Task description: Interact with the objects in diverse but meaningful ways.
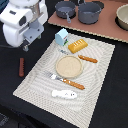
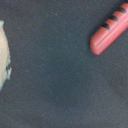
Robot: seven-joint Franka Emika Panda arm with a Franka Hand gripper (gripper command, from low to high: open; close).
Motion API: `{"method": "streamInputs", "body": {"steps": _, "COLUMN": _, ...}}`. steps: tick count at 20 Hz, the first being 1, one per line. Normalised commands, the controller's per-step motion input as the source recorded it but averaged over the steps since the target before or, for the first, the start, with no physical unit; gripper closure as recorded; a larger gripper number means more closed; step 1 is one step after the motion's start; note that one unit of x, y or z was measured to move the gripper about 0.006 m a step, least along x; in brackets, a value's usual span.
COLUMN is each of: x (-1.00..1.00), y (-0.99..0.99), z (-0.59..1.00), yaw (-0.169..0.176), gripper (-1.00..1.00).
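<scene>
At the exterior view's left, a red-brown sausage [image 1: 21, 67] [image 2: 108, 34] lies on the dark table [image 1: 10, 80]. My pincer [image 1: 26, 46] hangs above it; it's open. Right: mat [image 1: 35, 80], carton [image 1: 62, 36], bread loaf [image 1: 78, 46].

White arm [image 1: 20, 20] enters from exterior view's upper left, wrist bulky, angled downward. End effector [image 1: 26, 46] hangs low beneath it; jaw wide open.
</scene>
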Motion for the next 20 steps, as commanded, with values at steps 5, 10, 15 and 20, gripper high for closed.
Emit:
{"method": "streamInputs", "body": {"steps": 5, "x": -0.2, "y": -0.4, "z": -0.29, "yaw": -0.086, "gripper": -1.0}}
{"method": "streamInputs", "body": {"steps": 10, "x": -0.03, "y": -0.21, "z": -0.27, "yaw": -0.132, "gripper": -1.0}}
{"method": "streamInputs", "body": {"steps": 15, "x": 0.0, "y": -0.1, "z": -0.23, "yaw": -0.16, "gripper": -1.0}}
{"method": "streamInputs", "body": {"steps": 20, "x": -0.04, "y": -0.03, "z": -0.25, "yaw": -0.124, "gripper": -1.0}}
